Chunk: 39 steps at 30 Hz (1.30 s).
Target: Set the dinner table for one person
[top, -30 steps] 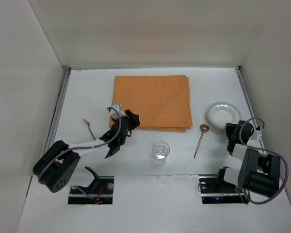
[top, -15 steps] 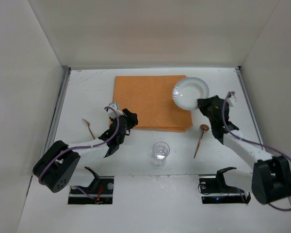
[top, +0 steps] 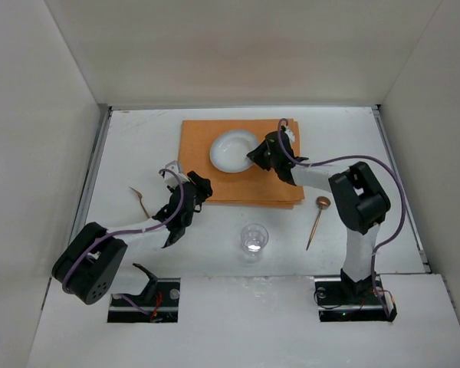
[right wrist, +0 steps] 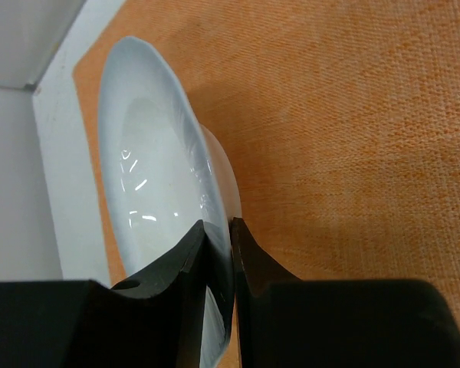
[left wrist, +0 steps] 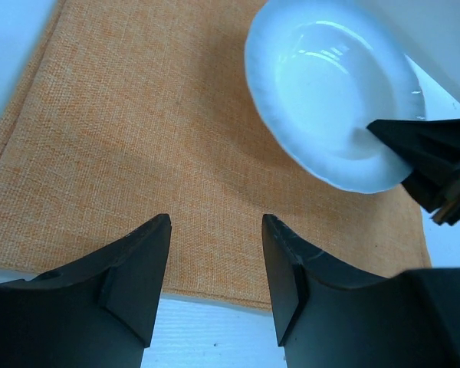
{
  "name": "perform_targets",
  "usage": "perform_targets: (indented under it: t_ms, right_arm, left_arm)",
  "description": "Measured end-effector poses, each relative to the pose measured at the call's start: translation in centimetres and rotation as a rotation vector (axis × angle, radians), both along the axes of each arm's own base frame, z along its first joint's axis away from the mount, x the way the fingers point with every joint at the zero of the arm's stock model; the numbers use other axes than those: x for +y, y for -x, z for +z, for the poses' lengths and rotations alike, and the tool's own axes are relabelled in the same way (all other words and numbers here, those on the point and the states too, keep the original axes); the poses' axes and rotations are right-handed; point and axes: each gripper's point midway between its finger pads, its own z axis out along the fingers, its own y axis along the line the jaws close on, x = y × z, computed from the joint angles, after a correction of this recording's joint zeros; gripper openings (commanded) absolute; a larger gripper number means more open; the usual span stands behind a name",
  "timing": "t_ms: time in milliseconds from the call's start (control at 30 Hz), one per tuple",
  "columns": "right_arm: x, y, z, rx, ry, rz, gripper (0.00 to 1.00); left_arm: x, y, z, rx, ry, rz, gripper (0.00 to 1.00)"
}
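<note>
So the right end effector (top: 256,157) is reaching way across to the far middle of the surface (top: 138,146), with its fingers pinched on the near-right rim of a white plate (top: 234,151). In the right wrist view the two fingers are squeezed on that rim with only the thin edge between them. The plate sits over the far half of the orange cloth (top: 245,188), roughly centred left to right. From these angles I honestly can't tell if its foot is resting on the fabric or hanging just above it. The cloth itself lies flat in the far centre of the surface, folded, with a doubled edge showing along the near side. The left end effector (top: 202,186) is by the cloth's near-left corner with its fingers spread apart and nothing between them. Its wrist cam looks across the fabric at the plate and the other arm's fingertips. Nearer the arms there's a clear glass (top: 254,238) standing upright on the bare surface, just below the cloth's near edge. Off to the right of the glass is a spoon (top: 317,218) with a brownish bowl, lying at a slant with the bowl end pointing away. On the far left, well apart from all that, is a small fork (top: 142,202), just beside the left arm.
</note>
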Motion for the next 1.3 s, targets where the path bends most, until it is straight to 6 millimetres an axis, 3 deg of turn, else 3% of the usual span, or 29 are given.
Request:
perform_targets:
  t_ms: [133,300,467,567,667,767,933,1167,1300]
  right_arm:
    - [-0.1,0.2,-2.5,0.070,0.003,-0.021,0.29]
    - [-0.1,0.0,-2.5,0.082,-0.030,-0.043,0.53]
    - [-0.7,1.1,-3.1,0.098,-0.020,-0.042,0.63]
    - [-1.9,2.8,-2.7,0.099,-0.006,-0.040,0.67]
    - [-3.4,4.7,-0.8,0.064,0.002,-0.030,0.68]
    - [-5.2,6.4,1.9,0.006,0.002,-0.030,0.61]
    - [-9.6,9.6,4.2,-0.064,0.049,-0.071,0.22]
    - [-17.7,15.1,1.7,0.020,0.261,-0.222,0.21]
    - [-18.7,17.0,0.6,0.062,0.329,-0.210,0.27]
  left_arm:
    - [0.3,-0.1,0.0,0.001,0.001,0.010,0.48]
    - [0.3,-0.1,-0.1,0.005,0.006,0.007,0.48]
    - [0.4,-0.2,-0.1,0.009,0.012,0.009,0.48]
    - [0.5,-0.2,-0.2,0.012,0.015,0.013,0.48]
    - [0.4,-0.2,-0.2,0.013,0.019,0.012,0.48]
    - [0.4,-0.2,-0.2,0.014,0.024,0.010,0.48]
    - [0.8,-0.4,-0.2,0.017,0.034,0.021,0.48]
    - [0.7,-0.4,-0.5,0.029,0.050,0.018,0.48]
    - [0.5,-0.3,-1.3,0.053,0.047,0.009,0.48]
